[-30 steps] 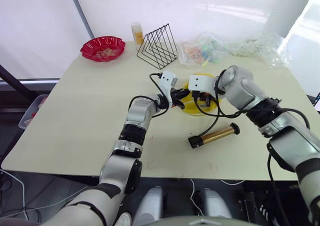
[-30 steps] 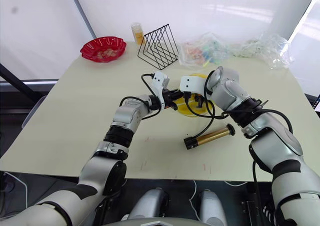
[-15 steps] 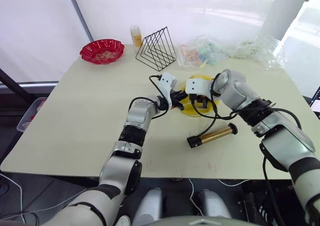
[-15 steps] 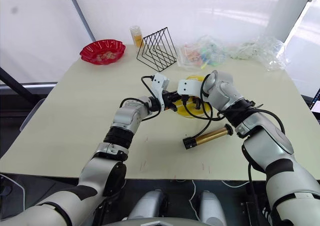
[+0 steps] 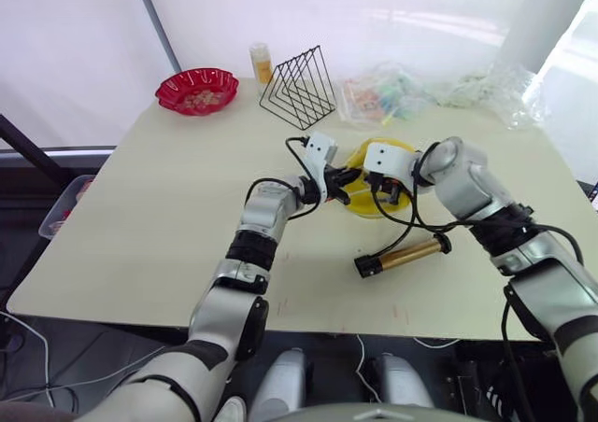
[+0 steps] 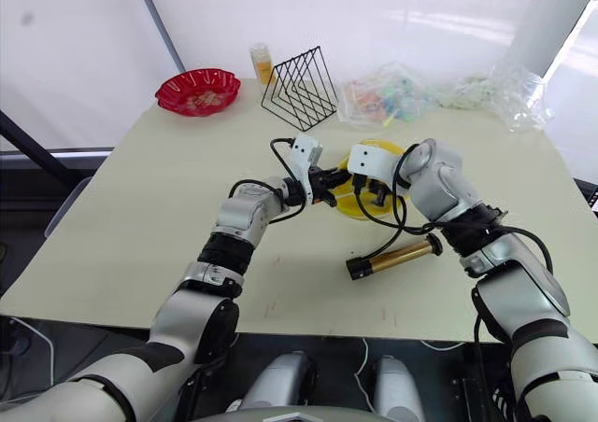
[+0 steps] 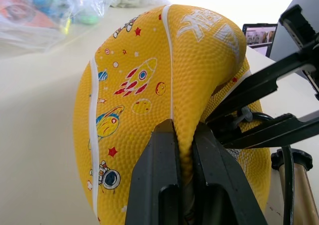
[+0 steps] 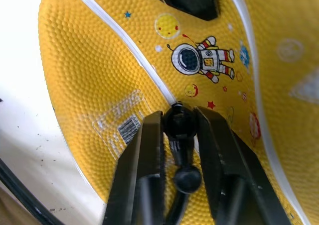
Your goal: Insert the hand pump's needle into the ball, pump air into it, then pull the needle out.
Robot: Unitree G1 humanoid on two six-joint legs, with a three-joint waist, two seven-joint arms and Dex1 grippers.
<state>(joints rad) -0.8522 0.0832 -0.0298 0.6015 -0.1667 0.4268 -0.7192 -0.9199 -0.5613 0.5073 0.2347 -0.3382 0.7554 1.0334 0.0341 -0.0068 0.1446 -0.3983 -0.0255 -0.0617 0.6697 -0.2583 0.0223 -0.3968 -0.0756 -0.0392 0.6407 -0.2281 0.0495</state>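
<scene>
The yellow ball lies squashed flat at the middle of the table, with white seams and rocket and astronaut prints. My left gripper is shut on a folded edge of it. From the other side, my right gripper is shut on the needle's black fitting. The fitting presses against the ball at a white seam, and the pin itself is hidden. The hand pump, with its gold barrel, lies on the table in front of the ball. Its black hose loops up to my right gripper.
At the table's back stand a red scalloped bowl, a small orange bottle and a black wire rack. Clear plastic bags lie behind the ball. The table's front edge runs just beyond the pump.
The camera has shifted slightly. Both grippers keep their holds at the ball, and the pump lies where it was.
</scene>
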